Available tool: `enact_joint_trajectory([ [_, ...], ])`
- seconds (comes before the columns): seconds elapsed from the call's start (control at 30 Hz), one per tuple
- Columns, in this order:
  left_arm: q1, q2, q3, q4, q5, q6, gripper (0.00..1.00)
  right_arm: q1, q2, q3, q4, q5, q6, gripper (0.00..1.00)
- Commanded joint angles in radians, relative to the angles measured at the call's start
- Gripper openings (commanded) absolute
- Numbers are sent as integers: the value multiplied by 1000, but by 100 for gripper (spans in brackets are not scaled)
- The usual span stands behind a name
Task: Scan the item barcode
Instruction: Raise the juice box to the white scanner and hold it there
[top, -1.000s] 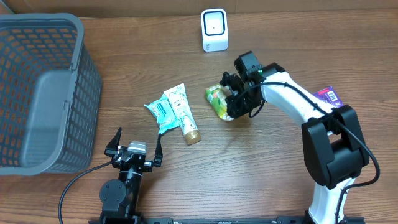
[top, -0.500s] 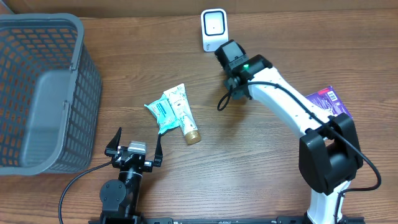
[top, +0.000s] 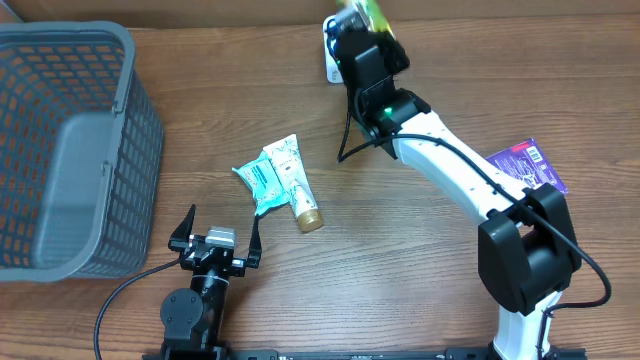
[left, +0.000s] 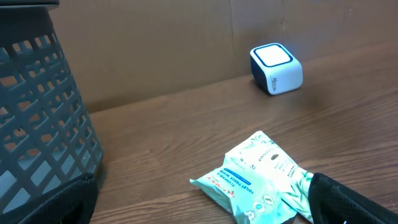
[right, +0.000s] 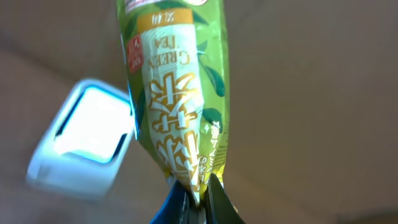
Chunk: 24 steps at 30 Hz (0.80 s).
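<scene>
A green tea packet (top: 366, 12) hangs in the air at the back of the table, pinched at its bottom edge by my right gripper (top: 361, 32), which is shut on it. In the right wrist view the packet (right: 177, 87) stands up from the gripper (right: 196, 194), with the white scanner box (right: 84, 146) just left of it and behind. Overhead, the scanner (top: 332, 62) is mostly hidden by the right arm. My left gripper (top: 215, 236) rests open near the front edge and holds nothing. Its view shows the scanner (left: 277, 68) far ahead.
A grey basket (top: 60, 150) fills the left side. A teal wipes pack (top: 260, 180) and a white tube (top: 296, 185) lie mid-table, just ahead of the left gripper. A purple packet (top: 530, 160) lies at the right. A cardboard wall (left: 155, 43) closes the back.
The right gripper has lifted the green tea packet off the table and carried it up and back, next to the scanner. The left arm has not moved.
</scene>
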Motion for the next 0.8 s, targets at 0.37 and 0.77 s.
enact_joint_trajectory([
  [0.37,6,-5,-4,-1,0,-3,100,-95,159,37,301,-127,-559,4],
  [0.77,6,-5,-4,-1,0,-3,100,-95,226,32,350,-127,-604,4],
])
